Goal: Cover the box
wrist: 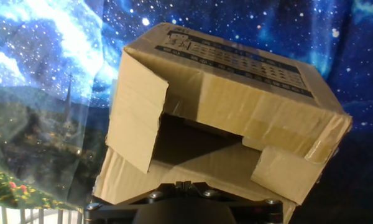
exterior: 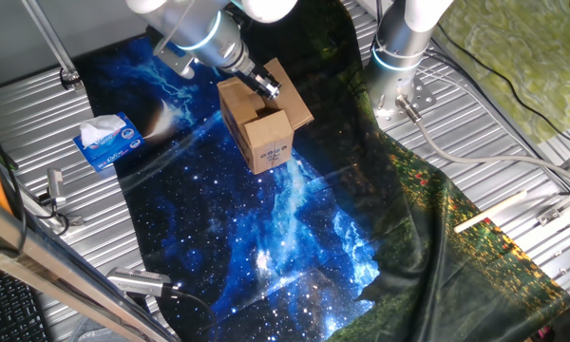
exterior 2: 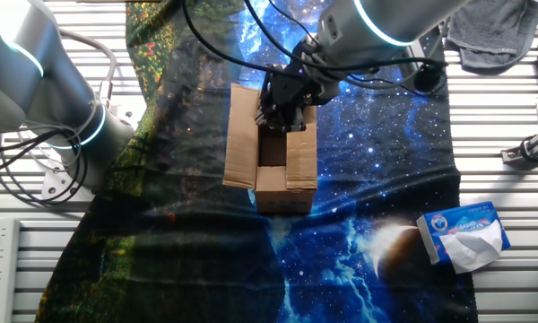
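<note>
The cardboard carton (exterior: 263, 128) stood on the starry cloth (exterior: 266, 247), well apart from the tissue box (exterior: 108, 141). The gripper (exterior 2: 282, 115) hovered at the carton's open top, beside one outspread flap (exterior 2: 241, 135); its fingers were closed. Flap-folding seemed under way: next, pushing that flap inward.

Metal slatted table (exterior: 513, 142) with a starry space cloth (exterior: 266, 247) spread under the gripper (exterior: 266, 87). Brown box (exterior: 263, 133) sits on it right below the gripper, tissue box (exterior: 109, 141) well off on the cloth's edge.
</note>
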`<action>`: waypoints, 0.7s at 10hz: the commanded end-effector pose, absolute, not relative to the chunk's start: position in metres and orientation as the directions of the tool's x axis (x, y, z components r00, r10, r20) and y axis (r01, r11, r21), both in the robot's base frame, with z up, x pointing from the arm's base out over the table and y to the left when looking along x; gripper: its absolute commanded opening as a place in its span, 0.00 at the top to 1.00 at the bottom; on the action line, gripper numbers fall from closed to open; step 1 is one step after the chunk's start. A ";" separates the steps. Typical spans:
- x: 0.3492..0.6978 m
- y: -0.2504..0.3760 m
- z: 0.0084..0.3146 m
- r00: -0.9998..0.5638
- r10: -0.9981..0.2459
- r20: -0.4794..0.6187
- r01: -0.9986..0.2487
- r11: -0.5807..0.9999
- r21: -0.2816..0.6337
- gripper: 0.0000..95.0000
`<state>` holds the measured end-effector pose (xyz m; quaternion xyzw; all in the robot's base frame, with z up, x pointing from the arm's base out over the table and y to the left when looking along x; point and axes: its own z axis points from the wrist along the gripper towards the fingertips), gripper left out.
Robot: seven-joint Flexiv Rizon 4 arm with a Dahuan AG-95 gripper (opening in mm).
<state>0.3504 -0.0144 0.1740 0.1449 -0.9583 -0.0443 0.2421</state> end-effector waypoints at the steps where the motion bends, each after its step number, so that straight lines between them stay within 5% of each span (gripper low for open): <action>1: 0.350 -0.018 0.173 -0.841 -0.303 0.448 -0.261 0.953 0.154 1.00; 7: 0.350 -0.017 0.174 -0.852 -0.325 0.410 -0.289 0.946 0.149 1.00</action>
